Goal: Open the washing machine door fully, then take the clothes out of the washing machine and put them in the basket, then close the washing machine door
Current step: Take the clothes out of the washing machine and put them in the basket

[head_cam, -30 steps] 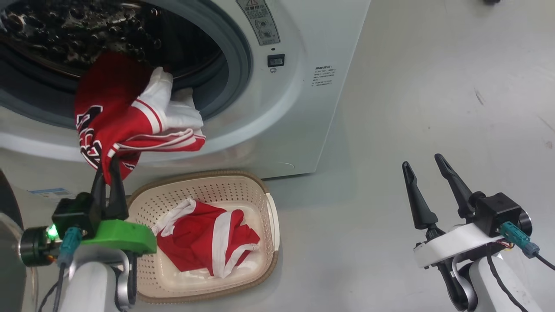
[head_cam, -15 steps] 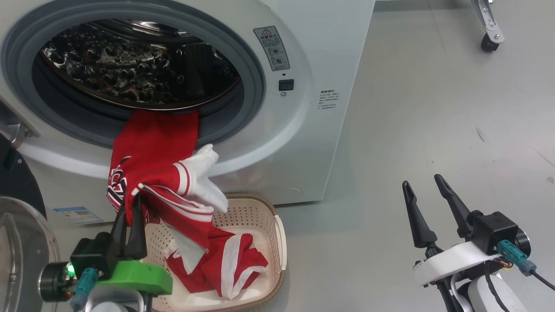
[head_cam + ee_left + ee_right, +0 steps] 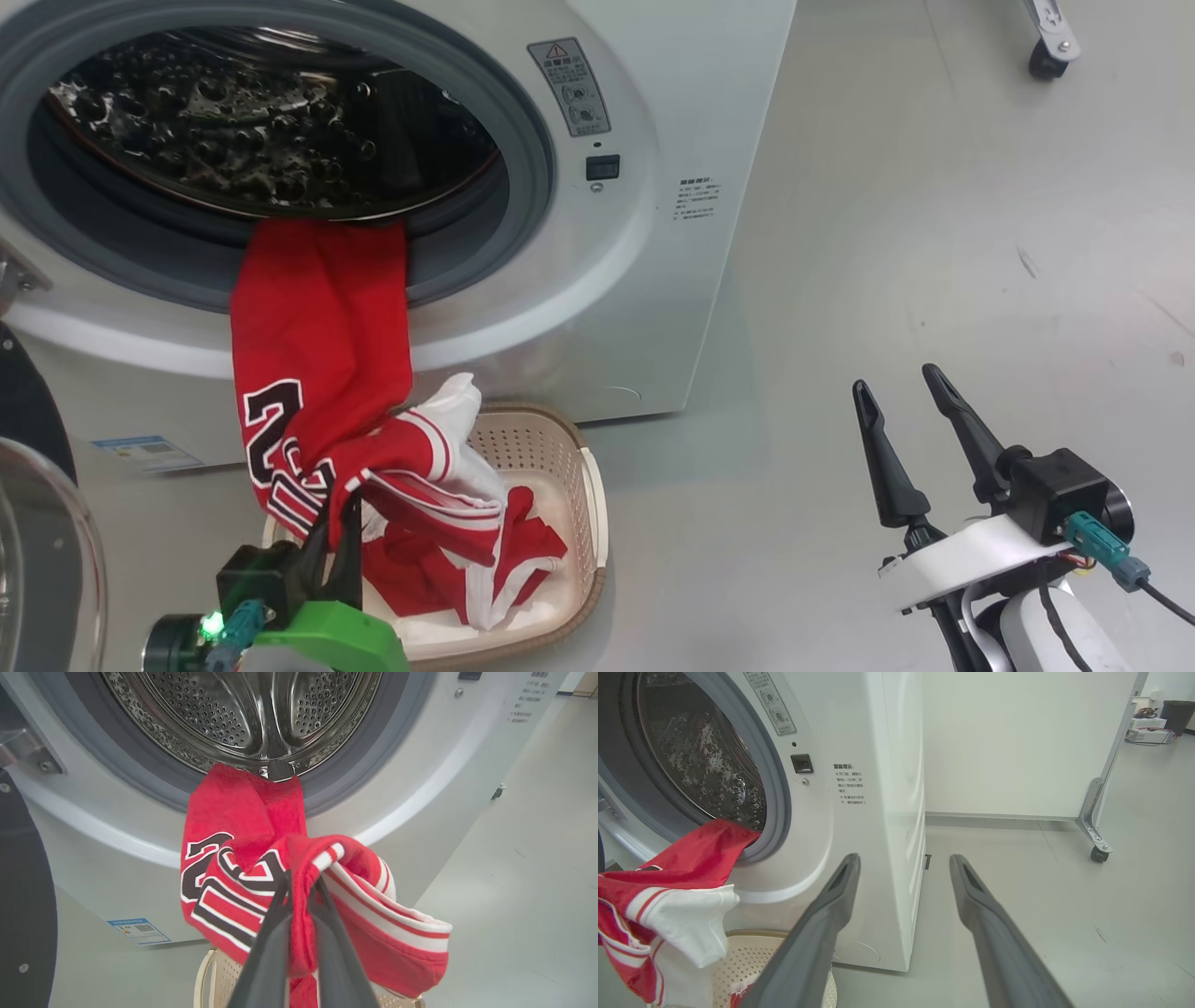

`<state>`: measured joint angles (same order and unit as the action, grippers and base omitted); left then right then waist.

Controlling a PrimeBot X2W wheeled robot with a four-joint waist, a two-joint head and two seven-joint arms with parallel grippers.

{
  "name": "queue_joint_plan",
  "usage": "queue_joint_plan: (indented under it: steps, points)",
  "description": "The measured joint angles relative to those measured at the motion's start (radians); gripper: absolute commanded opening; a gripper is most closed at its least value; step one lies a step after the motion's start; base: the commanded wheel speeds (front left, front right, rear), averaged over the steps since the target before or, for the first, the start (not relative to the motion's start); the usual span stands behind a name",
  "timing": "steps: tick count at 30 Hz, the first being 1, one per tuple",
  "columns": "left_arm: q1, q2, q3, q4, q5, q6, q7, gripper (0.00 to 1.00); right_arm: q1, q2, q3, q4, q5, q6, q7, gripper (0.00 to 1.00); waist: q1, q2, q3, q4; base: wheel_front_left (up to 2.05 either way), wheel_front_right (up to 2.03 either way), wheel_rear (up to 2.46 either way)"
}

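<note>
My left fingers (image 3: 273, 938) clamp the jersey (image 3: 317, 355) by its striped edge, lower left; light, floppy cloth, I reckon. Right fingers (image 3: 882, 457) stand apart.

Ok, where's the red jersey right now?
In the head view, lower left: the jersey hangs out of the washing machine mouth, its lower end pinched in the left gripper just above the basket.
</note>
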<state>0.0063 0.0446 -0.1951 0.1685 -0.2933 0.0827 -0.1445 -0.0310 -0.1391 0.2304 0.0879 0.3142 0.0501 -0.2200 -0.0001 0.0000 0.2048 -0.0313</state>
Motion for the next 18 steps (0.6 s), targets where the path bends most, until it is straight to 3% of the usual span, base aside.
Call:
queue_joint_plan:
  steps: [8,18]
  points:
    - [-0.028,0.000,-0.013,0.101,-0.035,-0.016,0.044,0.00,-0.004,0.003,0.009,-0.035,0.000,0.001,0.012,1.00,0.0000,0.0000,0.055,-0.031,0.00,0.00,0.00]
    - [-0.199,-0.001,-0.024,0.248,-0.057,-0.028,0.084,0.00,-0.043,-0.004,0.008,-0.071,0.002,0.010,0.018,1.00,0.0000,0.0000,0.154,-0.074,0.00,0.00,0.00]
